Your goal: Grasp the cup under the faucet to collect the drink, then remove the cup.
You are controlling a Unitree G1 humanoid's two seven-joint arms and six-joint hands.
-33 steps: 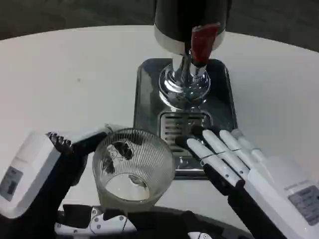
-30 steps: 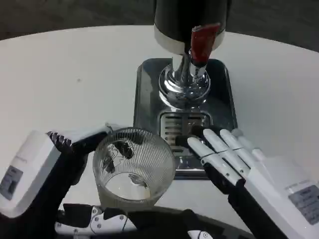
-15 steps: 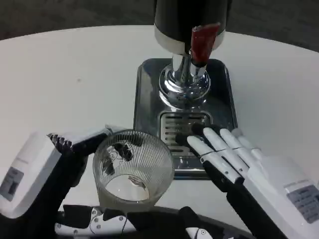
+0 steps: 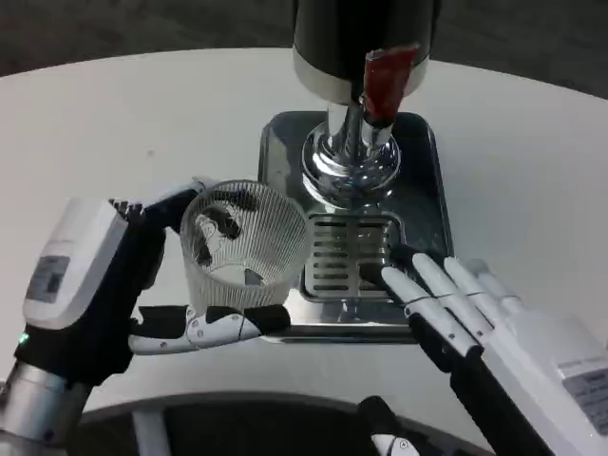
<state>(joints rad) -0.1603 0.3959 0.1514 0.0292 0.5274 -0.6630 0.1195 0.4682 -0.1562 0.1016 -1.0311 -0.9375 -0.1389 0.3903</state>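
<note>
A clear ribbed glass cup [image 4: 243, 243] is held by my left hand [image 4: 114, 285], its fingers wrapped around the cup's far side and its thumb along the near side. The cup sits just left of the drip grate [image 4: 348, 255], at the left edge of the steel tray [image 4: 275, 161]. The dispenser's chrome faucet [image 4: 350, 157] with a red lever [image 4: 384, 81] stands behind the grate. My right hand [image 4: 475, 318] lies with fingers stretched out flat, fingertips at the grate's near right corner, holding nothing.
The dark dispenser body [image 4: 361, 33] rises at the top centre. White round table [image 4: 114, 133] spreads to both sides, with its far edge curving along the top. A dark part of my body shows along the bottom edge.
My left hand has carried the cup away from me and slightly left, up to the tray's left edge. My right hand has drawn back a little toward me.
</note>
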